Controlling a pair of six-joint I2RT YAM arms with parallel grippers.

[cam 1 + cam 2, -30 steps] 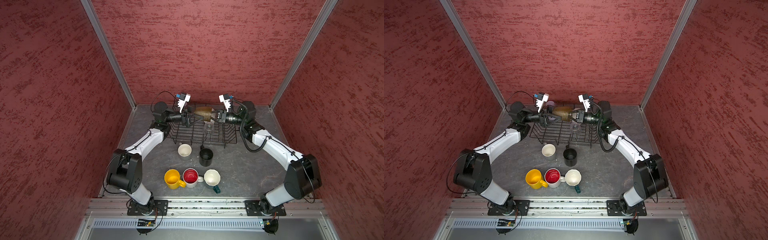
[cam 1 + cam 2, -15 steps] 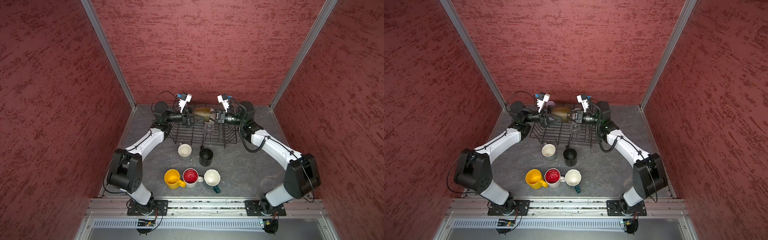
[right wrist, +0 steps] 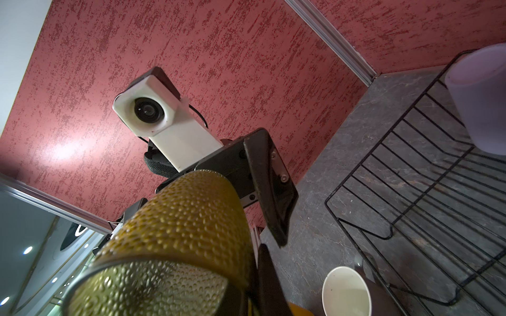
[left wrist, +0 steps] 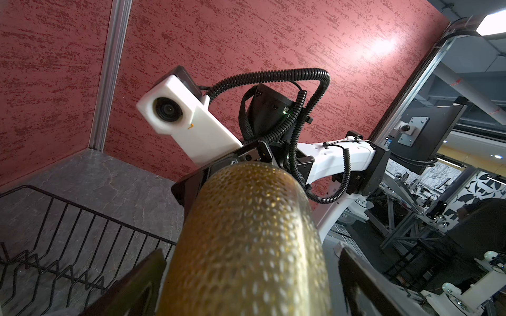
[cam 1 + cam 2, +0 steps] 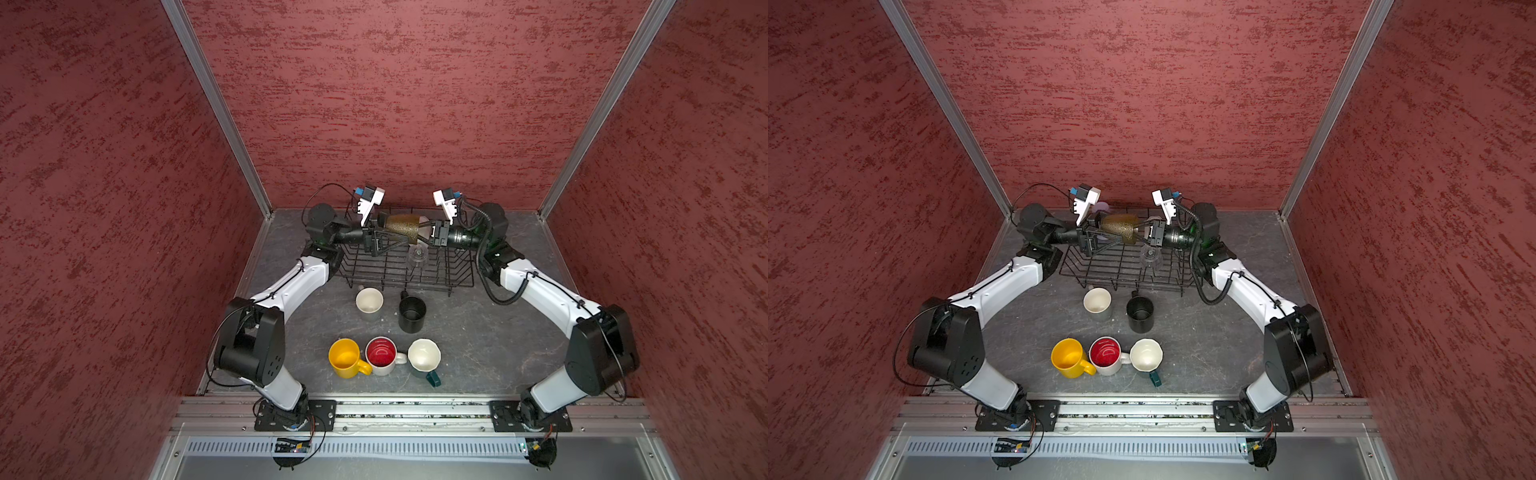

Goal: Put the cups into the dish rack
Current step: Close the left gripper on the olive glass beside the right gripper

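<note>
Now | left arm (image 5: 295, 284) outstretched, left jaws spread | right arm (image 5: 540, 291) outstretched, right jaws pinching amber glass (image 5: 401, 226)

The dimpled amber glass tumbler (image 4: 246, 213) is looking blurred and running off the edge between the fingers (image 4: 131, 284) of the left gripper (image 4: 252, 250), and is partly covering the right gripper (image 5: 426, 232).

Grey stone-look tabletop (image 5: 478, 340): wire dish rack (image 5: 415, 285) at back; grey cup (image 5: 369, 300), black mug (image 5: 412, 313) mid-table; yellow mug (image 5: 345, 357), red-lined mug (image 5: 381, 355), white-rimmed cup (image 5: 424, 354) in front row.
</note>
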